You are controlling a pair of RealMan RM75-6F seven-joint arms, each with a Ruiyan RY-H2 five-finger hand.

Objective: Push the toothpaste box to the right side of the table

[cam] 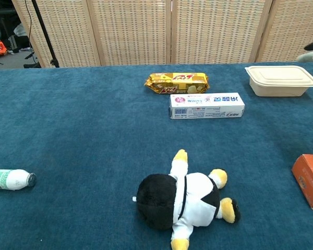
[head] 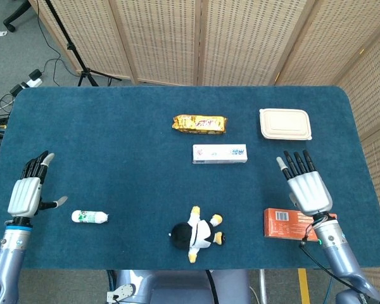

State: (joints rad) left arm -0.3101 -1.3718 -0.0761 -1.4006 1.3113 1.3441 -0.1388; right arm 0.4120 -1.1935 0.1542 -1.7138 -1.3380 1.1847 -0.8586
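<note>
The bench is covered in deep teal-blue cloth. A white toothpaste box with blue and pink print, a gold snack packet with red lettering and a cream lidded container are seen. A black, white and yellow plush toy and an orange carton are also shown.

On the blue table I count six loose things, one of each kind: one white toothpaste box, one gold snack packet, one beige lidded food container, one orange carton, one small white bottle lying on its side, and one plush penguin. Two robot hands show: the left robot hand and the right robot hand.
</note>
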